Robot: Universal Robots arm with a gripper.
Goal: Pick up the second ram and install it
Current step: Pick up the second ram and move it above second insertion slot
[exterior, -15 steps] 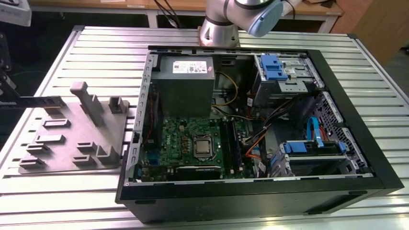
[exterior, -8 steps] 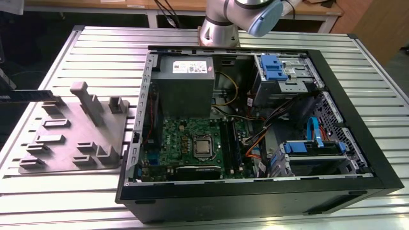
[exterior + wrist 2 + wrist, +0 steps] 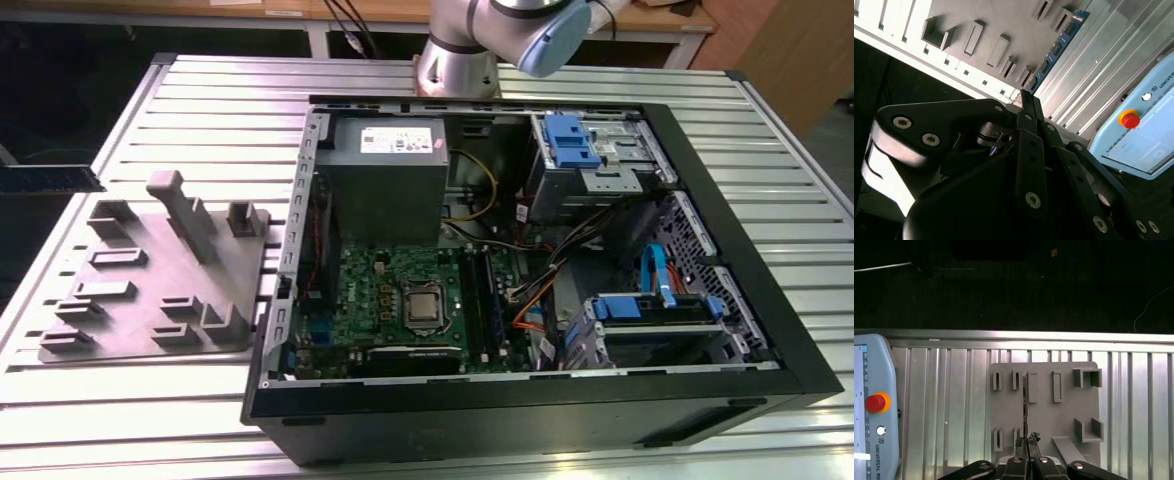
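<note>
At the exterior view's left edge, the second ram (image 3: 51, 180) reached level into frame, seen against the dark floor beyond the slatted table (image 3: 134, 420). In both wrist views the gripper (image 3: 1027, 441) was closed down to the stick's thickness, clamping its thin edge, with the grey fixture plate (image 3: 134, 300) beneath it. Right of the plate stood the open computer case (image 3: 534, 405). Inside it, the grey power-supply box (image 3: 384, 170) sat at the far left and the green motherboard (image 3: 387, 290) nearer. Blue-tabbed drive cages (image 3: 607, 170) stood toward the exterior view's right. A pale blue teach pendant (image 3: 869, 390) with a red button showed in both wrist views.
</note>
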